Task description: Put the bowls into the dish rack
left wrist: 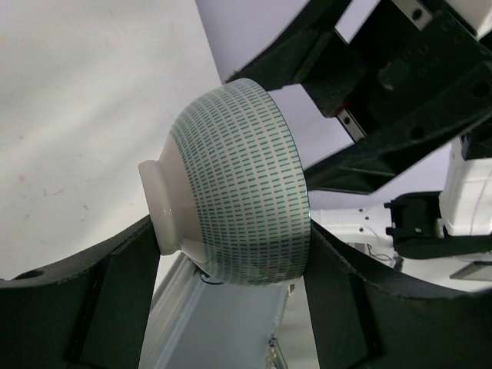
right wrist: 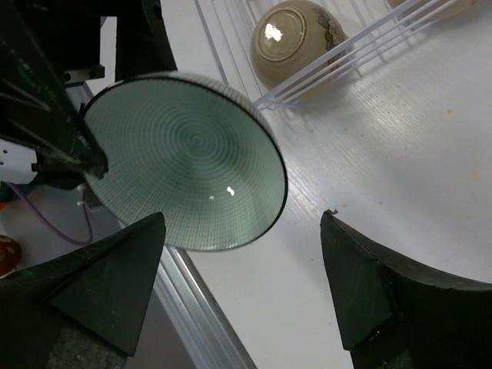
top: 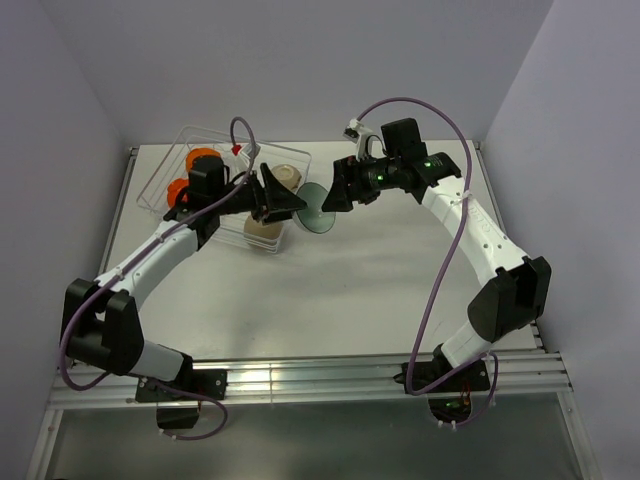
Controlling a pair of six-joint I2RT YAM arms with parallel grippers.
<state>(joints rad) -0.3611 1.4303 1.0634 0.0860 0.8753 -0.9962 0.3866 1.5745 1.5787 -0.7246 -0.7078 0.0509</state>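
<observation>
Left hand grips teal bowl on edge; right hand gapes wide, empty; dish rack holding cream bowl beside.

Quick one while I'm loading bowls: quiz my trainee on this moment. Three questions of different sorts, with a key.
1. True or false: the right gripper is shut on the teal bowl.
2. What holds the teal bowl off the table? A) the left gripper B) the right gripper C) nothing, it rests on its foot
3. Fill in: the cream bowl in the right wrist view lies in the ____.
Key: 1 false, its jaws stand open, clear of the bowl. 2 A. 3 dish rack.
</observation>
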